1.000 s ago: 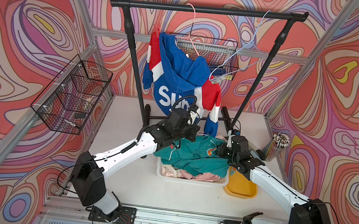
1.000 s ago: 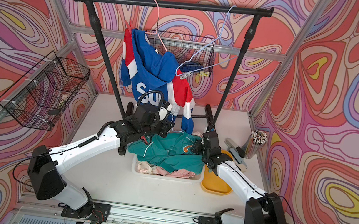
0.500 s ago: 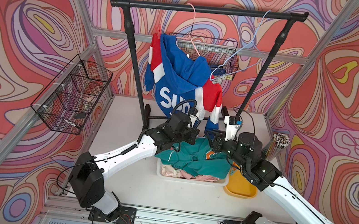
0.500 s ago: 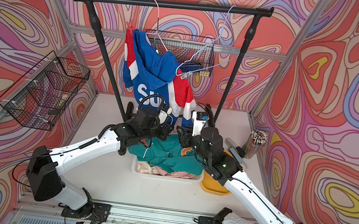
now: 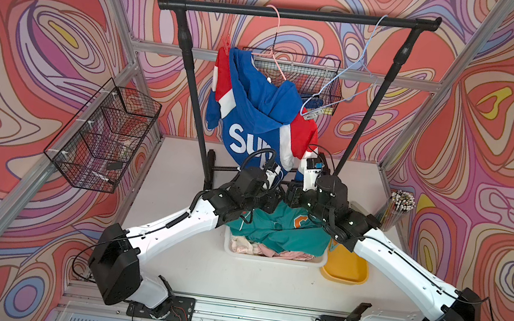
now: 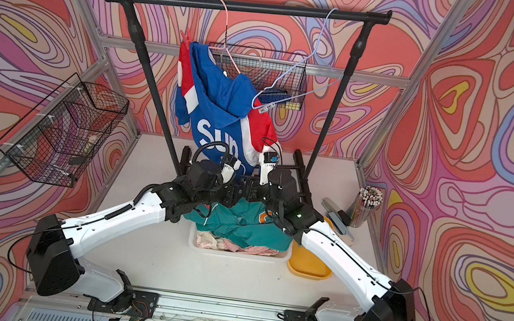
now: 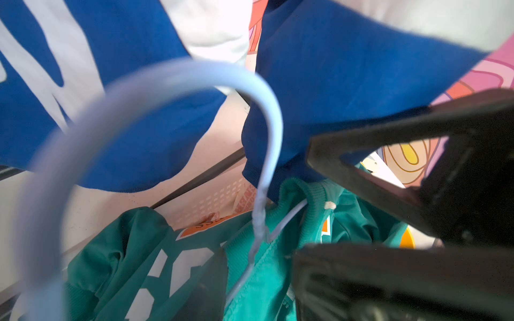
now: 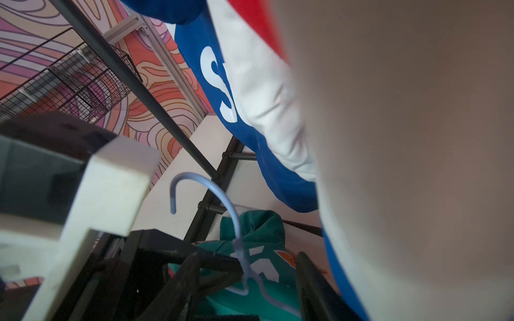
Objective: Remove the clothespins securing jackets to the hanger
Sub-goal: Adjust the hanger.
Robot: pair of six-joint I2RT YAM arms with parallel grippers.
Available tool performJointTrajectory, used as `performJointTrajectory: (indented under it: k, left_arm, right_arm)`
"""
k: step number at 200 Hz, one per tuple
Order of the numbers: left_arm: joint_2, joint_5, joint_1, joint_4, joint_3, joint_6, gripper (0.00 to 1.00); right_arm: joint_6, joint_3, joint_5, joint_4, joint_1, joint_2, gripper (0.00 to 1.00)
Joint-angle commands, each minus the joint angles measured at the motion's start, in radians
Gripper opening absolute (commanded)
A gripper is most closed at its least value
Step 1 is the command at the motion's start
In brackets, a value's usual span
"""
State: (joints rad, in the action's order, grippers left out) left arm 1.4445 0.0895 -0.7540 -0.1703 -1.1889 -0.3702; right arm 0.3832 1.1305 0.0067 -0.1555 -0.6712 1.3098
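Over the white bin on the worktop, both top views: my left hand and right hand nearly meet, fingertips hidden under the wrists. Directly below them lies the teal jacket, heaped on the pink jacket inside the bin. Above and beyond both hands the hooded jacket hangs from a pink hanger on the black rail. One coral-red clothespin stands at its shoulder, high above my left hand. Yellow tray sits just beside the bin, on my right hand's side.

Left wrist view: left hand has its fingers apart, nothing clamped. Just ahead of the tips a pale blue hanger rises out of the teal jacket's collar, hook curving close to the lens. Hooded jacket's blue hem hangs above the hand.

Right wrist view: right hand spread as well. The pale blue hanger's twisted neck stands between the fingers, close to one tip; touching or not, I cannot tell. Teal jacket lies under the hand, hooded jacket drapes right beside it, white lettering showing.
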Motion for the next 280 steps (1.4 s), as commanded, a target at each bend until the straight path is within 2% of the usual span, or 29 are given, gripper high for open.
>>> performJointTrajectory:
  k: [1,42,90,125,167,225,257,280]
  left_arm:
    - [-0.021,0.019,-0.005,0.009,0.025,-0.013,0.41]
    - [-0.032,0.027,-0.007,0.016,0.041,-0.018,0.42]
    - [-0.041,0.037,-0.007,0.026,0.049,-0.015,0.45]
    - [-0.036,0.05,-0.006,0.032,0.049,-0.021,0.46]
    - [-0.057,0.029,-0.004,0.01,0.044,-0.006,0.51]
    - [-0.129,-0.02,0.003,-0.073,0.027,0.019,0.65]
    - [-0.205,0.0,0.026,-0.087,0.041,0.019,0.71]
    - [-0.294,0.029,0.073,-0.116,0.094,0.005,0.72]
  right_arm:
    - [-0.014,0.032,-0.015,0.02,-0.004,0.033,0.57]
    - [-0.017,0.031,0.007,0.021,-0.004,0.064,0.51]
    - [-0.011,0.038,-0.029,0.039,-0.004,0.11,0.37]
    - [-0.011,0.045,-0.05,0.052,-0.004,0.124,0.24]
    - [-0.013,0.035,-0.059,0.057,-0.002,0.117,0.0]
    - [-0.011,-0.001,-0.084,0.072,0.001,0.082,0.0]
    - [-0.009,-0.025,-0.09,0.082,0.001,0.065,0.0]
    - [-0.022,-0.034,-0.095,0.082,0.002,0.055,0.0]
